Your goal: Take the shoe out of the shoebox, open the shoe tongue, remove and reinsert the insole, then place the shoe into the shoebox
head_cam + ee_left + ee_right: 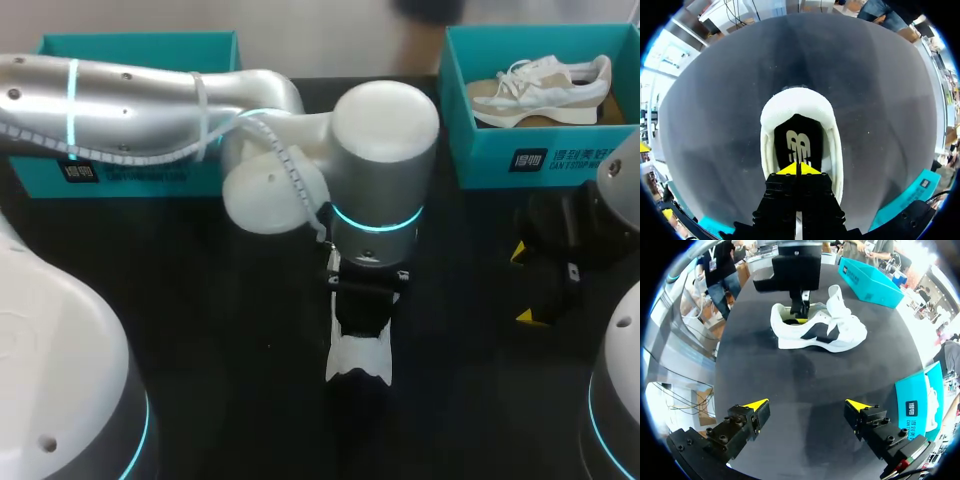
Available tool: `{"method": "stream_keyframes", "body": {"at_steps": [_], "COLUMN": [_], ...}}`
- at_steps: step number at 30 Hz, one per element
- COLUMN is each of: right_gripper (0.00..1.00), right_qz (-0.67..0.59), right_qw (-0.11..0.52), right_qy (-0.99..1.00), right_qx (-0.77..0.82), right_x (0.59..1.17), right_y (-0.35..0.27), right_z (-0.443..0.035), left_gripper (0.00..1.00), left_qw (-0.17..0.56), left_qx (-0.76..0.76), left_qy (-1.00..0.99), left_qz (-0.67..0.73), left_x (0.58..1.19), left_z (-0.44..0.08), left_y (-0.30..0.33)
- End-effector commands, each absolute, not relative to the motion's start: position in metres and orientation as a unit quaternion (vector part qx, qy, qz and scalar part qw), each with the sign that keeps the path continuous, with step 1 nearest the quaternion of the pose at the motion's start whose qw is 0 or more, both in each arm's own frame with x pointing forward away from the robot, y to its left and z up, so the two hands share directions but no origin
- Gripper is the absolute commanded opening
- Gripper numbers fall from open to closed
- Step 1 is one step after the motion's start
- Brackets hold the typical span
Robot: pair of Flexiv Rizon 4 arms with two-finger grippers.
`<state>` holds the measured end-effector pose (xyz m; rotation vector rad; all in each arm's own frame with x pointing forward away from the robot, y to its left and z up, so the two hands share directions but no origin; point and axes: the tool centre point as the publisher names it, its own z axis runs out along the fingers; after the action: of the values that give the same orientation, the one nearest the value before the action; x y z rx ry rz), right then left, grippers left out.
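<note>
A white shoe with black panels (360, 365) lies on the black table at mid-front; its tongue and laces are pulled up (837, 297). My left gripper (362, 332) points down into the shoe's heel opening. In the left wrist view it (799, 169) is shut, its yellow tips together over the heel end of the black insole (799, 142), which lies flat inside the white collar (800, 100). Whether the tips pinch the insole is not visible. My right gripper (807, 405) hangs open above bare table, well short of the shoe (820, 330), and stands at the right (522, 283).
A teal shoebox (530, 160) at the back right holds a beige and white shoe (540, 90). Another teal shoebox (130, 45) stands at the back left, behind my left arm. Bare table lies between the shoe and my right gripper.
</note>
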<state>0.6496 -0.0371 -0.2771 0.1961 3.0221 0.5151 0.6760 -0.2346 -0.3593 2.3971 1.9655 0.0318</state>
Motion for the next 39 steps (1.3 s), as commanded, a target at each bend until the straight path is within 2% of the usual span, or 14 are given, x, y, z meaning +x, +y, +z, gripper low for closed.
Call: {"method": "stream_keyframes", "body": {"at_steps": [1,16,39], "right_gripper": [1.00,1.00,1.00], "right_qz": [0.166,0.166,0.166], "right_qw": [0.035,0.035,0.035], "right_qy": [0.983,0.983,0.983], "right_qx": [0.064,0.064,0.064], "right_x": [0.649,0.649,0.649], "right_y": [-0.036,-0.036,-0.036], "right_z": [-0.277,-0.277,-0.277], "left_gripper": [0.00,0.00,0.00], "left_qw": [0.047,0.086,0.078], "left_qx": [0.771,0.737,0.747], "left_qy": [0.635,0.670,0.659], "left_qz": [0.002,0.002,0.015], "left_x": [0.673,0.679,0.692], "left_z": [-0.350,-0.346,-0.355], "left_y": [-0.223,-0.218,-0.230]}}
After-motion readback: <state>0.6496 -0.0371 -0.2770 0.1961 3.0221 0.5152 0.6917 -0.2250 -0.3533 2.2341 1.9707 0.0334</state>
